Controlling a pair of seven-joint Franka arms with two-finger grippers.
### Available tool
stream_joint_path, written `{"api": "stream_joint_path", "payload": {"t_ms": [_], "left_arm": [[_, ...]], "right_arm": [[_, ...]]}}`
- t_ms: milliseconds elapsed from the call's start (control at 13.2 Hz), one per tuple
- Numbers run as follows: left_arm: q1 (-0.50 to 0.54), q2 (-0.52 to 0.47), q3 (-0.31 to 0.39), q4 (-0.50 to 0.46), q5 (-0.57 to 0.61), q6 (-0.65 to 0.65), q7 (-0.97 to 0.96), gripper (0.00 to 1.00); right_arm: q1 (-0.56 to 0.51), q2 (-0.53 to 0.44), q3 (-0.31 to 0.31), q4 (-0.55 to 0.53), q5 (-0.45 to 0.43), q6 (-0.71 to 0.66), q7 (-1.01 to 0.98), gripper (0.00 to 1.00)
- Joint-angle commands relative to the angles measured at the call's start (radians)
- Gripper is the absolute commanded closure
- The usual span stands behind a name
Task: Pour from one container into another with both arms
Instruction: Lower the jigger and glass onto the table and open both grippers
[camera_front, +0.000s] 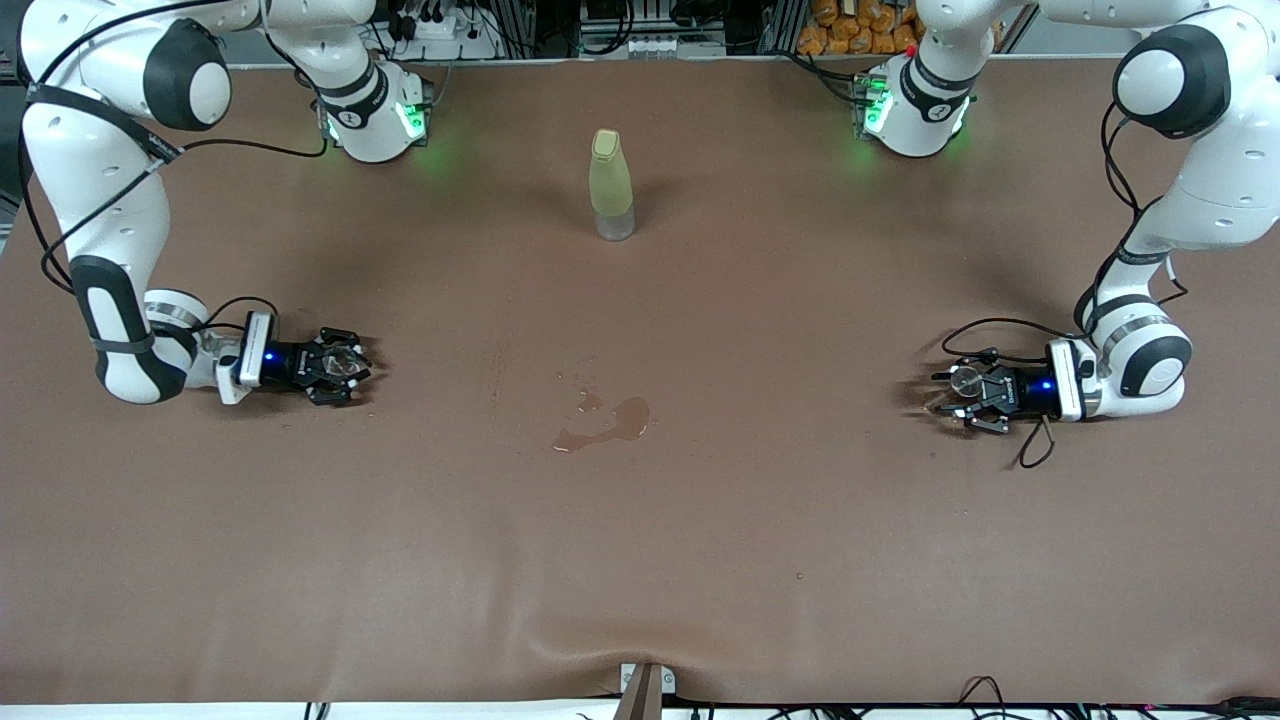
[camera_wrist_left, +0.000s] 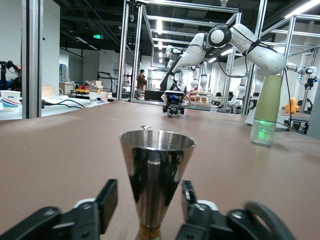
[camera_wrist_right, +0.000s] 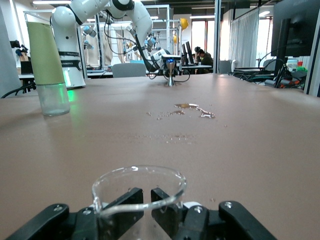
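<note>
left gripper (camera_front: 950, 392) fingers apart beside jigger (camera_wrist_left: 157, 175); right gripper (camera_front: 345, 365) clamps beaker (camera_wrist_right: 139, 192)

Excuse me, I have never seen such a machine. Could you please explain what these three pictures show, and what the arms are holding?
These are two white robot arms at a brown table. One picture looks down from a high camera facing them; the other two come from cameras on each arm's wrist.

The left gripper is low at its end of the table. A metal measuring cup, cone shaped, stands upright between its fingers, which are apart from it.

The right gripper, at the other end, is shut on a clear glass beaker.

A tall yellow-green bottle stands near the arms' bases. A small spill lies nearer the front camera.
</note>
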Motion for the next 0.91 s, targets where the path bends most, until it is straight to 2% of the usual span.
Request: {"api": "stream_joint_path", "payload": {"t_ms": [0,76,227,303,454,681,833], "left_arm": [[0.028,-0.011,-0.001,0.038,0.077,-0.019,-0.037,0.37],[0.037,-0.012,-0.001,0.048,0.106,-0.019,-0.058,0.37],[0.054,-0.02,-0.001,0.067,0.171,-0.021,-0.109,0.37],[0.059,-0.024,-0.001,0.065,0.2,-0.022,-0.121,0.37],[0.082,-0.025,-0.001,0.065,0.222,-0.068,-0.146,0.37],[0.083,-0.087,-0.001,0.077,0.298,-0.07,-0.303,0.37],[0.079,-0.132,-0.005,0.137,0.395,-0.07,-0.472,0.37]], "right_arm": [[0.007,0.027,-0.009,-0.008,0.025,0.005,-0.267,0.89],[0.007,0.027,-0.009,-0.006,0.025,0.008,-0.261,0.67],[0.006,0.027,-0.009,-0.008,0.025,0.008,-0.25,0.45],[0.007,0.027,-0.01,-0.006,0.025,0.008,-0.237,0.23],[0.007,0.024,-0.01,-0.006,0.024,0.007,-0.215,0.0],[0.012,0.017,-0.016,0.015,0.015,0.008,-0.212,0.0],[0.012,0.003,-0.03,0.024,0.007,0.01,-0.154,0.0]]}}
